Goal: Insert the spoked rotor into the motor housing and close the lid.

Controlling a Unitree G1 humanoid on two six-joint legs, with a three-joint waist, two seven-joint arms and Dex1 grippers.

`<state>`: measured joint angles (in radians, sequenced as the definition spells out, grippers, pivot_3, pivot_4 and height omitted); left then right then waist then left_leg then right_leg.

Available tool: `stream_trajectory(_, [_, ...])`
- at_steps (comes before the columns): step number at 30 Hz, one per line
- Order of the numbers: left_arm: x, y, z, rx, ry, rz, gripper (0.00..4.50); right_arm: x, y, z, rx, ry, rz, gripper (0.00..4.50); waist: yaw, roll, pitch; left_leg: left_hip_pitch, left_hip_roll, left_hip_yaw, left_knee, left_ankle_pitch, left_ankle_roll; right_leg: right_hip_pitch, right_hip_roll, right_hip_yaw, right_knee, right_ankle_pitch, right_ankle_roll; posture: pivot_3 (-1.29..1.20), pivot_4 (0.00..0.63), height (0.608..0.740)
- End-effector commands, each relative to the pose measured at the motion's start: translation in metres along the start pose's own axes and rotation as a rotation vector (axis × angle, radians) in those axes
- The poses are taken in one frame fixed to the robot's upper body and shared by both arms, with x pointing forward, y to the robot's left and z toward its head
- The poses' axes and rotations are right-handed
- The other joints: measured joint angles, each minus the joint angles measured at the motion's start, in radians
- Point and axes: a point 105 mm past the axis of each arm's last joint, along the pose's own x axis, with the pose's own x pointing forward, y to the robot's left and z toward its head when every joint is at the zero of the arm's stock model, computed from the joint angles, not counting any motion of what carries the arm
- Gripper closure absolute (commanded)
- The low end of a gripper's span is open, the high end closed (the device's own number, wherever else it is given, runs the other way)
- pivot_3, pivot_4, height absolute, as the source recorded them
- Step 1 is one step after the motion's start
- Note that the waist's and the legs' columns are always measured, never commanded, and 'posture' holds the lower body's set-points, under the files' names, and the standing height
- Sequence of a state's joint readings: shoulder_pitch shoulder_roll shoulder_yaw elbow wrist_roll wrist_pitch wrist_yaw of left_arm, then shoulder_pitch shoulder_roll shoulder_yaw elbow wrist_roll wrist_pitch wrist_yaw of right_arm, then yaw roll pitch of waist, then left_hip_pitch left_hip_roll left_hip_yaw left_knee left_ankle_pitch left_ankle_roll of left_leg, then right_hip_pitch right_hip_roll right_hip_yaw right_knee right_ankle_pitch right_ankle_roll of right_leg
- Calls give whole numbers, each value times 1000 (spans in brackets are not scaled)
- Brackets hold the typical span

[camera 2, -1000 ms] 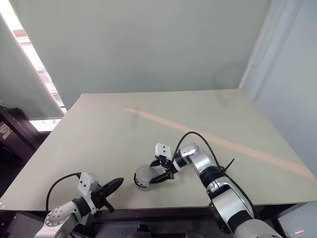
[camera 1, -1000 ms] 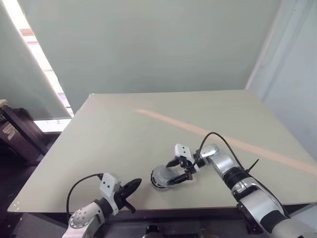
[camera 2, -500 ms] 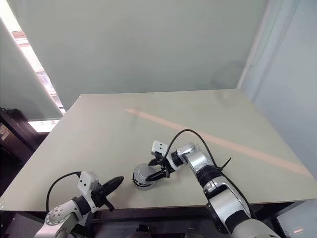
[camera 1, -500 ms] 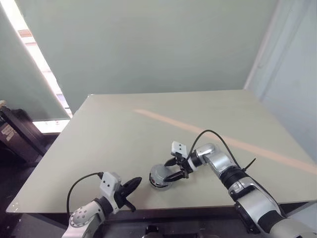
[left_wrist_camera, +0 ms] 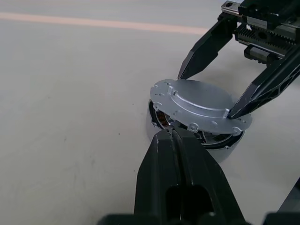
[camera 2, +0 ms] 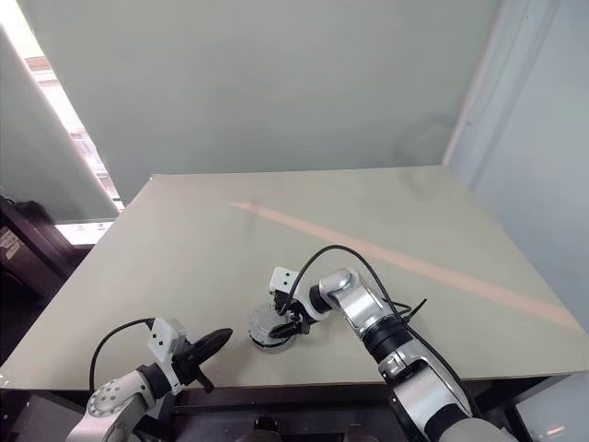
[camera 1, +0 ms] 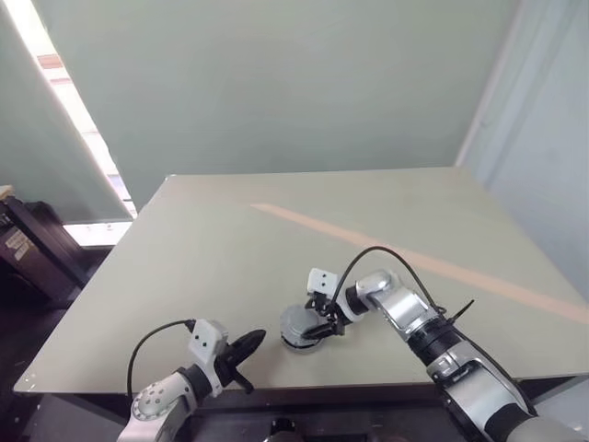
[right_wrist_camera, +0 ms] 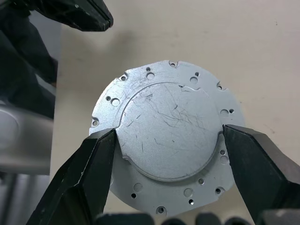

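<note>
Since a second ago, swung further left and tipped more steeply down over the motor: right gripper (camera 1: 321, 324), elbow folded in closer; motor itself unshifted on the table (camera 1: 184, 267).

Nearest, at the table's front edge: left gripper (camera 1: 247, 345), fingers pressed together with no gap, holding nothing, tips aimed at the motor from just beside it.

Next, a little further in: motor housing (left_wrist_camera: 159, 119), a short round puck standing on the table, copper windings glimpsed under the rim. Resting on top, slightly tilted: the lid (right_wrist_camera: 168, 136), a silvery scratched disc with a raised round centre and small holes round its edge. Spoked rotor hidden beneath, cannot tell its seating.

Straddling the lid's raised centre: right fingers (right_wrist_camera: 93, 173), spread wide, one tip against each side of it.

Beyond: a pale orange stripe (camera 1: 460, 272) running diagonally across the table.
</note>
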<state>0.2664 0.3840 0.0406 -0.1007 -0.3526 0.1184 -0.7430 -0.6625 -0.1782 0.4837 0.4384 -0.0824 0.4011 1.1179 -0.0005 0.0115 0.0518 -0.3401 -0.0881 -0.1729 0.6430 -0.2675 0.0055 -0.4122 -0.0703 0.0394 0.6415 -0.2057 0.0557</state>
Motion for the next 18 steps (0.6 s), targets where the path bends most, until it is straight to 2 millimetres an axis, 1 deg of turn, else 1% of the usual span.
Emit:
stream_trajectory(1, [3,-2,7,26,-28,-20,4500,-3,-1,-1,-55,57,-31,1087,0,0,0,0,0,0,0,0,0,0,0,0,0,0,0,0,0,740])
stream_trajectory(8, [5,-6,6,20,-24,-32,4500,-1,-1,-12,-24,162,-70,1087,1,0,0,0,0,0,0,0,0,0,0,0,0,0,0,0,0,740])
stream_trajectory(18, [7,-7,4,10,-26,-34,4500,3,2,-15,25,251,-97,1087,1,0,0,0,0,0,0,0,0,1,0,-1,0,0,0,0,0,740])
